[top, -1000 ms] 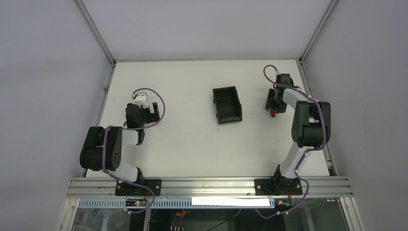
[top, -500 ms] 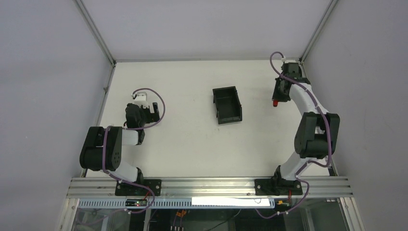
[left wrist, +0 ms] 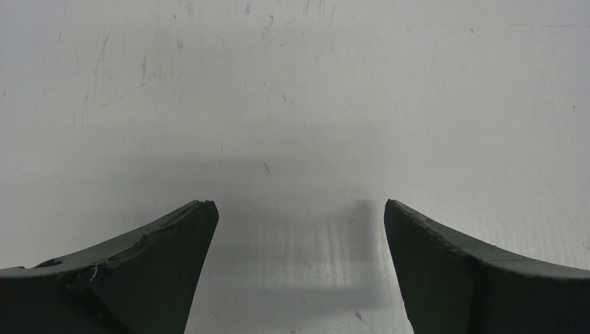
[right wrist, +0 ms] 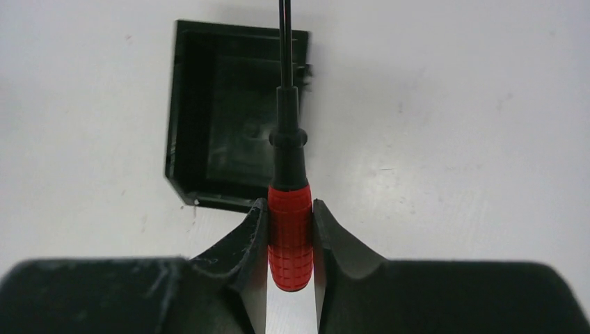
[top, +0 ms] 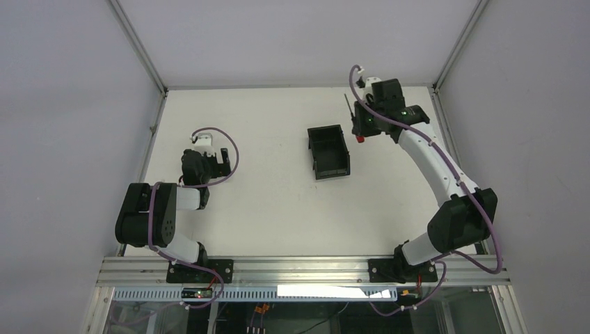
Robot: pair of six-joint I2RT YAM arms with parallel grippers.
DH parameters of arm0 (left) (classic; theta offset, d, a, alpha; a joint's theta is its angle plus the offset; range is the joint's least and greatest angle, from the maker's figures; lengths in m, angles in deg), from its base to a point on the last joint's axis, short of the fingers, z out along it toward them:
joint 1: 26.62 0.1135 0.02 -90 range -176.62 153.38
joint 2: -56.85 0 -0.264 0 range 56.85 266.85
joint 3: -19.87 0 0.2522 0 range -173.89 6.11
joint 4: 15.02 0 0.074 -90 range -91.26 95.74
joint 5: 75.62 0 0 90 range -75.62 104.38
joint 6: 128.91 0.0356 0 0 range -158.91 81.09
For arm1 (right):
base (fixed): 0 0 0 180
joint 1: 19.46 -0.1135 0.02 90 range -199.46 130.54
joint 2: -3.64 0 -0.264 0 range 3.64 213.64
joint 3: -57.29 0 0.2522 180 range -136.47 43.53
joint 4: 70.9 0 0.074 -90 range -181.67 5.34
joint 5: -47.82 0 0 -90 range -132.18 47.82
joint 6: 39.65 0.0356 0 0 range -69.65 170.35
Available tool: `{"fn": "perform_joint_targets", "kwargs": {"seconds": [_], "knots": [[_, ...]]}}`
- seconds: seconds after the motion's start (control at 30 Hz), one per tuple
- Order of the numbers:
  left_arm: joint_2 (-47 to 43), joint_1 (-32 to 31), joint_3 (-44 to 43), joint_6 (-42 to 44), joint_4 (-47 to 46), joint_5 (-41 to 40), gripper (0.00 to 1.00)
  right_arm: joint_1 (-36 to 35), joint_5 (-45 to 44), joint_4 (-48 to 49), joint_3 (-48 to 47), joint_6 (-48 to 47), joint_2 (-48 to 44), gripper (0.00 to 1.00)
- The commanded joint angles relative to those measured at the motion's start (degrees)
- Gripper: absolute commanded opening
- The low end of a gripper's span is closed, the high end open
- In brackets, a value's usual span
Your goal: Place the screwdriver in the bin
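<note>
Notably, the right gripper pinched the screwdriver by its red handle, shaft pointing up-frame, the bin lying upper left of it; the left gripper stood spread, empty.

Top view brightly, evenly lit from above; only faint soft shadows cast beside bin. Glare seen on white strip at bottom edge. Left wrist view: broad diffuse shadow thrown on table toward bottom of frame. Right wrist view: screwdriver handle rendered sharp, shaft fairly sharp too up to top edge.
</note>
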Motion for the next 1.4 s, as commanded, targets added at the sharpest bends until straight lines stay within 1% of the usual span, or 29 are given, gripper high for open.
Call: {"fn": "perform_joint_targets", "kwargs": {"seconds": [0.0,0.2,0.37,0.53,0.77,0.9,0.93,0.97,1.2,1.3,1.37], "knots": [[-1.5,0.6,0.3,-0.5,-1.9,0.8,0.99,-5.5,3.4,1.3,-2.6,-6.2,1.6,0.2],[-1.4,0.6,0.3,-0.5,-2.0,0.7,0.99,-9.6,5.3,4.2,-2.2,-13.3,7.1,0.21],[-1.4,0.6,0.3,-0.5,-1.9,0.8,0.99,-9.7,5.2,6.5,0.0,-15.2,10.6,0.24],[-1.5,0.6,0.3,-0.5,-2.0,0.7,0.99,-9.8,7.5,11.1,3.8,-18.1,12.8,0.25],[-1.4,0.6,0.3,-0.5,-2.0,0.8,0.99,-9.7,9.2,14.4,6.0,-20.6,15.5,0.31],[-1.4,0.6,0.3,-0.5,-2.0,0.8,0.99,-9.7,8.7,14.8,6.4,-20.7,15.7,0.39],[-1.4,0.6,0.3,-0.5,-1.9,0.7,0.99,-9.7,8.5,14.8,6.5,-20.7,15.6,0.47],[-1.5,0.6,0.3,-0.5,-1.9,0.8,0.99,-9.8,8.2,14.8,6.6,-20.7,15.3,0.52],[-1.4,0.6,0.3,-0.5,-2.0,0.8,0.99,-9.8,8.0,14.6,6.9,-20.0,11.7,0.58],[-1.5,0.6,0.3,-0.6,-2.0,0.8,0.99,-9.8,8.3,15.6,7.0,-18.4,8.3,0.66],[-1.4,0.6,0.3,-0.5,-1.9,0.8,0.99,-9.8,6.2,16.9,7.4,-16.1,5.6,0.73]]}}
